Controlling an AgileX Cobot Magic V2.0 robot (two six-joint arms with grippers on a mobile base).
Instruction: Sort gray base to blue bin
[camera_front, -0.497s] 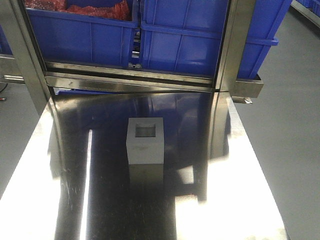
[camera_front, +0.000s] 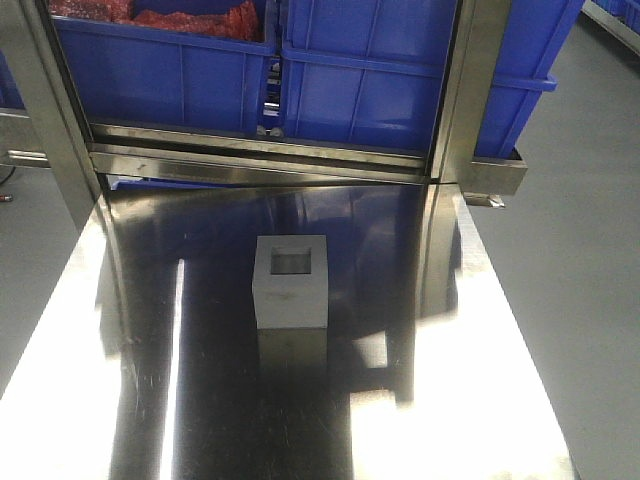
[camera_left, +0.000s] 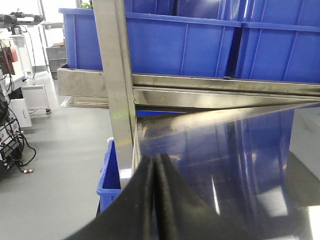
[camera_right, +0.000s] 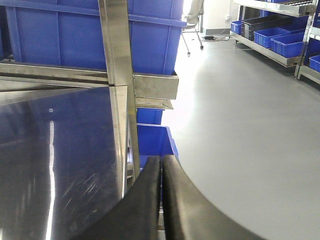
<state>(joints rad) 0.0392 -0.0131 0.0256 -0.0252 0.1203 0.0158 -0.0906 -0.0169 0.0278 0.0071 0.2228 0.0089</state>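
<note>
The gray base (camera_front: 291, 281) is a light-gray cube with a square dark recess on top. It stands alone in the middle of the steel table (camera_front: 480, 400). A large blue bin (camera_front: 370, 85) stands on the rack behind the table, to the right of a second one holding red material (camera_front: 160, 70). My left gripper (camera_left: 156, 160) is shut and empty over the table's left edge. My right gripper (camera_right: 161, 160) is shut and empty over the table's right edge. Neither gripper shows in the front view, and part of the base shows at the right edge of the left wrist view.
Steel uprights (camera_front: 465, 90) and a cross rail (camera_front: 260, 160) of the rack stand between the table and the bins. More blue bins sit low beside the table at the left (camera_left: 111, 170) and the right (camera_right: 155, 140). Gray floor lies on both sides.
</note>
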